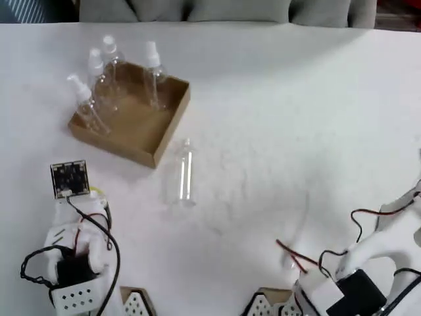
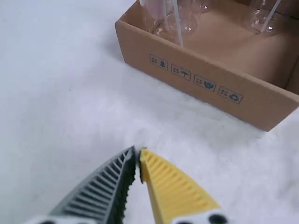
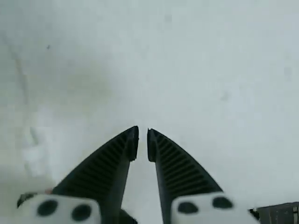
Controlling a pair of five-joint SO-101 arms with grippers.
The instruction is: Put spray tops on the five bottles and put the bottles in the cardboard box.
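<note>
A clear bottle (image 1: 185, 174) with no spray top lies on the white table, just right of the cardboard box (image 1: 168, 125). Several bottles (image 1: 112, 66) with spray tops stand inside the box, their bases (image 2: 173, 18) visible over the box wall (image 2: 196, 79). My left gripper (image 2: 138, 153), with one grey and one yellow finger, is shut on nothing and hangs over bare table in front of the box. My right gripper (image 3: 142, 140) is shut and empty above the table. A faint pale spray top (image 3: 35, 156) with a thin tube seems to lie beside it.
The left arm (image 1: 75, 263) sits at the near left edge and the right arm (image 1: 355, 283) at the near right corner, both with loose cables. The table (image 1: 296, 118) is covered in white cloth. A grey sofa lies beyond the far edge.
</note>
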